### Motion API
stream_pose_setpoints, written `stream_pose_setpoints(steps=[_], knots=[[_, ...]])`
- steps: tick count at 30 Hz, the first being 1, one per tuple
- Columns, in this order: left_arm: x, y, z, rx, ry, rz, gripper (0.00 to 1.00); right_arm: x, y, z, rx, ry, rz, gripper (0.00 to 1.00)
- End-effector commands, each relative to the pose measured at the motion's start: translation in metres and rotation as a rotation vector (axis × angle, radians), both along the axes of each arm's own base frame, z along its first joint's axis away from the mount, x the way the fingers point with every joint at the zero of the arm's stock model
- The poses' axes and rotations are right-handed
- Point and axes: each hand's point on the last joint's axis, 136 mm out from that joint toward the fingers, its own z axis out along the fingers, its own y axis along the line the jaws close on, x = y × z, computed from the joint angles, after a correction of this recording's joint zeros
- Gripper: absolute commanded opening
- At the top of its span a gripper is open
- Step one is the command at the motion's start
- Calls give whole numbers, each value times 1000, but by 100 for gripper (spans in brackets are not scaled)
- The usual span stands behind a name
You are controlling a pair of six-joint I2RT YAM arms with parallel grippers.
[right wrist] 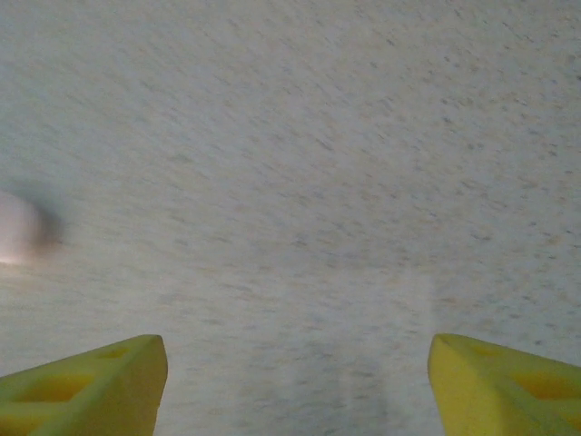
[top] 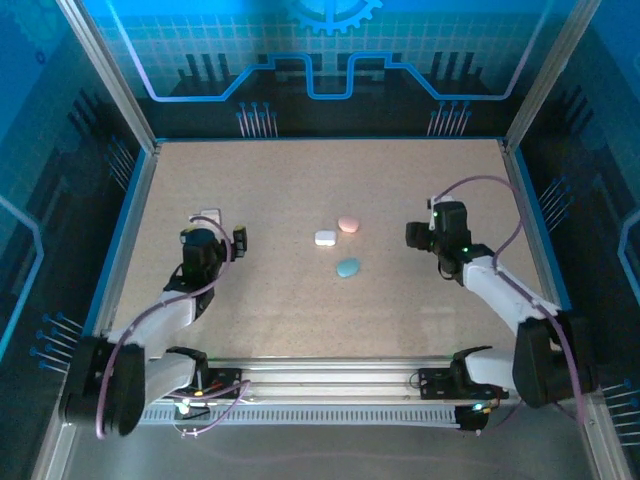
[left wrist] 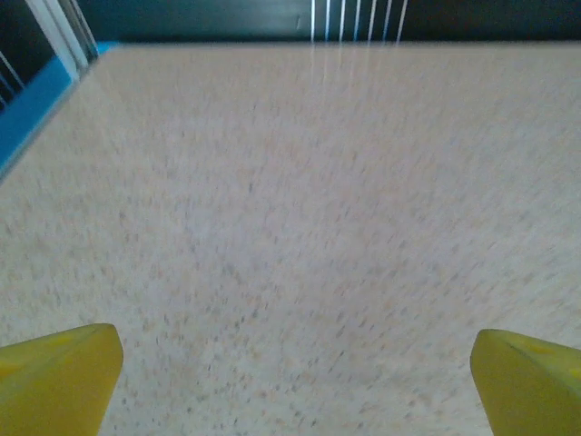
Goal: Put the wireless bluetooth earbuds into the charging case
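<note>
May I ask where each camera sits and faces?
Top external: above and behind, looking down on the table; left arm, right arm, pink case, white case, blue case.
Left wrist: on left arm, facing across the table toward the far wall; left gripper open.
Right wrist: on right arm, facing down at the table; right gripper open.
Shared: the table.

Cases clustered mid table, left end effector on their left, right end effector opposite

The table was beige with fine dark speckles, bordered in bright blue. On it were a pink case, a white case and a light blue case. The left gripper and right gripper had yellow fingers.
</note>
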Motion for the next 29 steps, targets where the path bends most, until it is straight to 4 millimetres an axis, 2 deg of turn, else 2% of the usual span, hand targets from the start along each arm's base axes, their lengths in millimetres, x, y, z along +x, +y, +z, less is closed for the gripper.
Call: stream_pose_setpoints(steps=[1, 3, 5, 7, 8, 9, 11, 12, 13, 14, 29], knots=[[19, -3, 3, -19, -97, -38, 99, 30, -11, -5, -182, -134, 100, 75], [29, -7, 5, -43, -116, -81, 99, 39, 4, 6, -162, -237, 192, 74], [37, -9, 4, -44, -162, -118, 99, 41, 8, 14, -71, -317, 218, 77], [40, -2, -6, -83, -167, -109, 99, 39, 11, 6, -14, -332, 271, 76], [38, -4, -18, -101, -156, -134, 99, 36, 14, 4, 0, -363, 295, 77], [40, -3, -14, -96, -210, -142, 99, 32, 15, 0, 16, -394, 319, 79], [37, 3, -19, -108, -166, -106, 99, 34, 7, -5, 19, -363, 273, 80], [42, 9, -19, -102, -168, -71, 99, 39, 3, -5, 16, -360, 244, 81], [46, 14, -19, -103, -148, -34, 99, 41, -8, -7, 13, -339, 178, 83], [45, 14, -23, -104, -122, -26, 99, 41, -9, -6, 4, -348, 167, 100], [47, 9, -21, -93, -132, -52, 99, 41, -5, -7, -15, -343, 174, 100]])
